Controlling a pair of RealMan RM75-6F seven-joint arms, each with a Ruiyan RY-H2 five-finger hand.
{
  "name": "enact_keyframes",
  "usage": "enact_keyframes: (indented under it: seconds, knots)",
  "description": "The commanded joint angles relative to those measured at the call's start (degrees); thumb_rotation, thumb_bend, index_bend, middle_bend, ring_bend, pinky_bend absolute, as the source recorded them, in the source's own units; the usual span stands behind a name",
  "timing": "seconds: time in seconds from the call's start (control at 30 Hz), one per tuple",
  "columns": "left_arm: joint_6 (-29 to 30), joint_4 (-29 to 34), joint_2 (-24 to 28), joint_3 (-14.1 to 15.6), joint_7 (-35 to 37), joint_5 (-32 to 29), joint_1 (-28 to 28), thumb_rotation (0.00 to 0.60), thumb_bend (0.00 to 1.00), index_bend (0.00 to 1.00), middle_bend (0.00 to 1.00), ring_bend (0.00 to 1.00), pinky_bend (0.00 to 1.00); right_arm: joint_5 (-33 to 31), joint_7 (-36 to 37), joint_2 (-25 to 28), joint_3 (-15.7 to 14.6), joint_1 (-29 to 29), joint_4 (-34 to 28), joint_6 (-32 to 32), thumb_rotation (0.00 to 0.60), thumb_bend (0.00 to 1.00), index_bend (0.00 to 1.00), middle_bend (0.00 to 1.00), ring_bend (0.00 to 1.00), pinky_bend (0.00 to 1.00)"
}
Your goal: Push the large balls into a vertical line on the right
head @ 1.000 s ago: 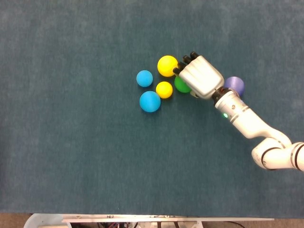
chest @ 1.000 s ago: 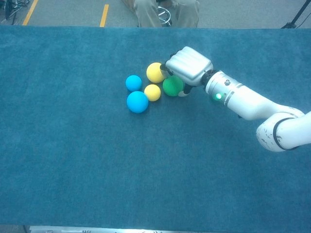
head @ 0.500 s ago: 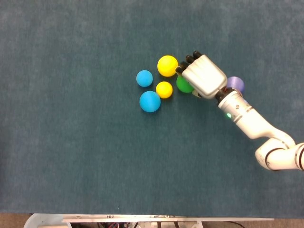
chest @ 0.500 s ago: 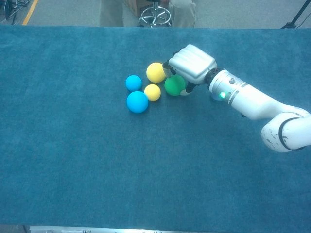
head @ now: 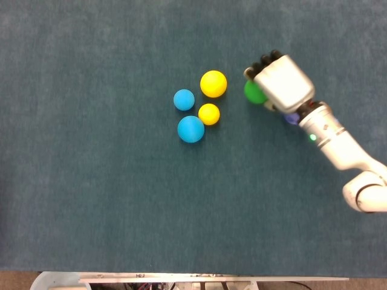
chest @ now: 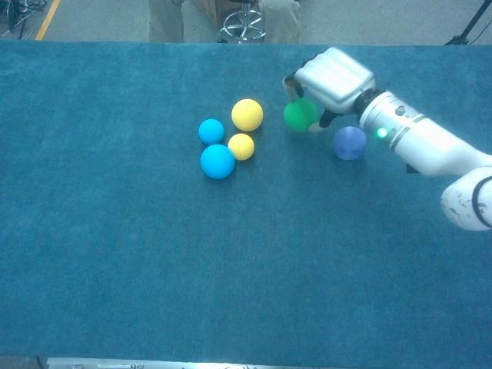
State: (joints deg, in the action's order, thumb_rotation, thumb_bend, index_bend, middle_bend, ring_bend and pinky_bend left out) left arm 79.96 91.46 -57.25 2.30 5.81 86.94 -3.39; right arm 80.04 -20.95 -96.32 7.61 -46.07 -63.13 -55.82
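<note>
Right hand is palm-down over the green ball, fingers curled around its far side, cupping it; can't tell if it's gripped. Arm stretches in from the right across the counter. Purple ball sits beside the wrist.

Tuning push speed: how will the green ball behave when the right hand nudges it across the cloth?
The green ball is round and smooth, so it will probably roll freely and could slip past the right hand cupped over it. It looks like a light toy ball; gentle contact should move it. The blue-green table cover looks felt-like, likely damping roll somewhat.
</note>
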Motion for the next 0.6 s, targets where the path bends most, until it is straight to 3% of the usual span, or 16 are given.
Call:
enact_keyframes:
  seconds: [0.03, 0.6]
  knots:
    - [-0.2, 0.1, -0.1, 0.0, -0.2, 0.1, -0.2, 0.600, 0.40, 0.32, 0.17, 0.24, 0.31, -1.2, 0.0, 0.9, 0.6, 0.6, 0.0, -0.1, 0.600, 0.10, 0.55, 0.56, 0.36, 0.36]
    - [-2.2, 0.9, -0.5, 0.0, -1.4, -0.5, -1.3, 0.600, 0.40, 0.32, 0.17, 0.24, 0.31, -6.4, -3.3, 3.3, 0.4, 2.0, 1.8, 4.1, 0.600, 0.10, 0.55, 0.55, 0.36, 0.36]
